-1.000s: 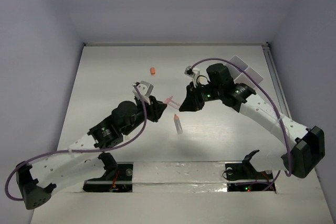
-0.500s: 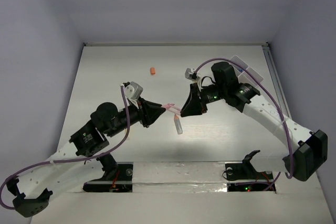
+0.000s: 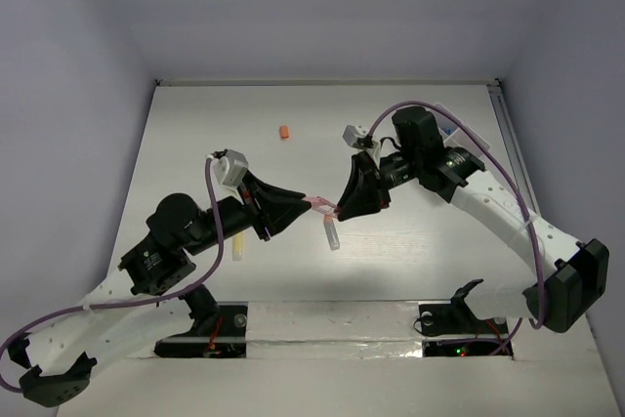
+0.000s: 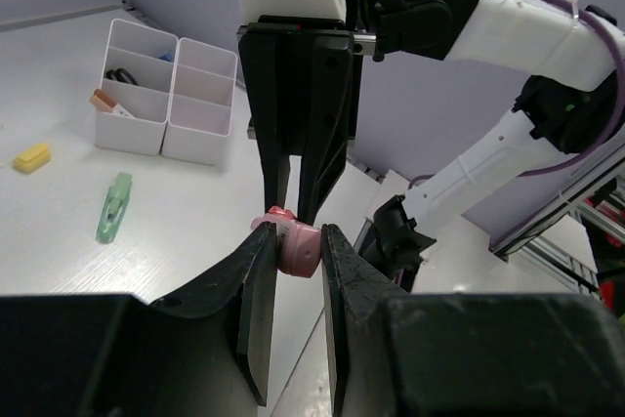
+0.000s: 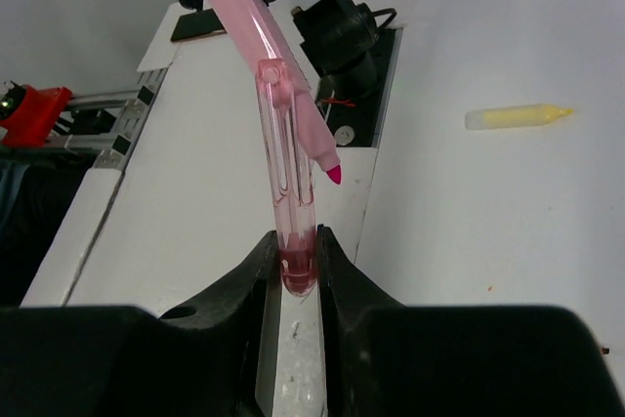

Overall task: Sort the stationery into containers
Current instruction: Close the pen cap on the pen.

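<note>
Surface [image 3: 195,144]: it carries the organiser tray and the loose stationery; both arms work above it.
Organiser tray [image 4: 166,129]: white, with thin walls. Black scissors [image 4: 122,75] already lie in one compartment.
Left claw [image 4: 296,241]: almost together, clamped on the pink end of the pink pen [image 5: 249,26]. It hangs in the air, well apart from the tray.
Right claw [image 5: 294,241]: narrowly apart, clamped on the clear cap [image 5: 285,192] and facing the left claw.
Reason, as I judge: one claw holds the body and the other the cap, so the two parts can be put together before sorting.
Pen tip [image 5: 333,175]: it shows beside the clear cap, not inside it; I cannot tell whether the parts are joined.
Grey tube [image 3: 332,233]: on the surface, well apart from the tray.
Yellow tube [image 5: 518,117]: flat on the surface, also well apart from the tray.
Green clip [image 4: 112,207]: near the tray, not yet sorted.
Yellow eraser bit [image 4: 31,156]: near the tray, outside it.
</note>
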`<control>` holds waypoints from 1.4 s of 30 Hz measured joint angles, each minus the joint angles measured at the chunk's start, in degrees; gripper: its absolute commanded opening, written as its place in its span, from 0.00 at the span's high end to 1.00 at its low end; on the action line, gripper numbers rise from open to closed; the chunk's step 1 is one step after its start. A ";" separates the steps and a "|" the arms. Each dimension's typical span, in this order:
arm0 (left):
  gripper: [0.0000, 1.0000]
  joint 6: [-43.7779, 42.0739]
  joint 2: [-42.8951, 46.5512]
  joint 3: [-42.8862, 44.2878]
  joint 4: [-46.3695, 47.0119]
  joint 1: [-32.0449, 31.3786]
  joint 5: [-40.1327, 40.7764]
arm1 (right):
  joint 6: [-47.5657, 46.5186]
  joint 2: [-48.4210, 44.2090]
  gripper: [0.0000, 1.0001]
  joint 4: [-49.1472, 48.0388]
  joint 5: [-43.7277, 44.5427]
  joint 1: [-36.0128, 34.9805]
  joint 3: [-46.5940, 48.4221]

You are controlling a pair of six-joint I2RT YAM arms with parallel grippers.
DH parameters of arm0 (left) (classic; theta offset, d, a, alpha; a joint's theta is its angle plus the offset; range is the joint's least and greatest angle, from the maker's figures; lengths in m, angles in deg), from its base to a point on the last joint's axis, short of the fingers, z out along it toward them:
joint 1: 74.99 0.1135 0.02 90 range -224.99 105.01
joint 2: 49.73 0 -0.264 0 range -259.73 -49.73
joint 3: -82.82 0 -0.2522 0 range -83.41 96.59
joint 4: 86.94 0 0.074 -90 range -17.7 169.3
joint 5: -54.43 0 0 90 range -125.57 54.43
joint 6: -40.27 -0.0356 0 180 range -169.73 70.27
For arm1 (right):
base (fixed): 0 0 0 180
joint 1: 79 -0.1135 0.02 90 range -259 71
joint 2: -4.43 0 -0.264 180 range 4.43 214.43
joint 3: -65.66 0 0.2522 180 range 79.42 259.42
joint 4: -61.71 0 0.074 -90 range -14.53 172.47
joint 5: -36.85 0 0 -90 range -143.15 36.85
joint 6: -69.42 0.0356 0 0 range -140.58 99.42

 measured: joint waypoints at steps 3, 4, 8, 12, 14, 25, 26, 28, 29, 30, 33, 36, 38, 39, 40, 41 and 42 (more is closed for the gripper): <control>1.00 0.90 0.00 0.09 1.29 0.00 -0.63 | -0.76 0.28 1.00 -0.09 -1.31 -0.02 0.55; 1.00 1.27 0.00 0.09 1.66 0.00 -1.01 | -1.14 0.33 1.00 -0.11 -1.73 -0.02 0.61; 1.00 2.56 0.00 0.09 3.34 0.00 -1.92 | -2.75 0.74 1.00 -0.04 -3.08 -0.07 1.70; 1.00 3.63 -0.02 0.11 4.96 0.00 -2.40 | -3.28 1.03 1.00 -0.57 -4.37 -0.07 2.47; 1.00 4.52 -0.15 0.00 5.70 0.00 -3.08 | -3.48 1.03 1.00 -1.14 -5.01 -0.07 2.51; 1.00 6.80 -1.36 -0.66 8.68 0.22 -3.96 | -3.45 1.01 1.00 -2.49 -6.47 -0.39 2.86; 1.00 6.80 -1.36 -0.66 8.74 0.22 -3.91 | -3.04 1.01 1.00 -2.80 -6.47 -0.39 2.84; 1.00 6.75 -1.36 -0.66 9.31 0.22 -3.50 | -1.11 0.85 1.00 -5.27 -6.47 -0.39 2.49; 1.00 6.75 -1.33 -0.68 9.66 0.22 -3.13 | 0.31 0.59 1.00 -7.10 -6.47 -0.39 1.99; 1.00 6.75 -1.31 -0.70 9.88 0.24 -2.91 | 2.29 -0.07 1.00 -10.29 -6.43 -0.39 0.68; 1.00 6.73 -1.25 -1.22 10.54 0.22 -2.58 | 9.68 -1.99 1.00 -19.85 -5.97 -0.39 -3.80; 1.00 6.54 -1.18 -1.84 11.45 0.24 -1.62 | 17.49 -2.19 1.00 -28.70 -5.92 -0.39 -6.78; 1.00 6.32 -1.18 -1.84 11.76 0.24 -0.72 | 22.21 -1.95 1.00 -34.34 -5.92 -0.39 -8.20; 1.00 6.19 -1.18 -1.84 11.98 0.24 -0.39 | 24.55 -1.86 1.00 -37.20 -5.99 -0.39 -8.87; 1.00 6.10 -1.18 -1.86 12.13 0.24 -0.04 | 26.62 -1.81 1.00 -40.02 -5.95 -0.39 -9.60; 1.00 5.99 -1.18 -1.88 12.28 0.24 0.28 | 28.76 -1.79 1.00 -42.53 -5.95 -0.37 -10.29; 1.00 5.88 -1.18 -1.92 12.35 0.24 0.50 | 30.64 -1.75 1.00 -44.76 -6.03 -0.37 -10.82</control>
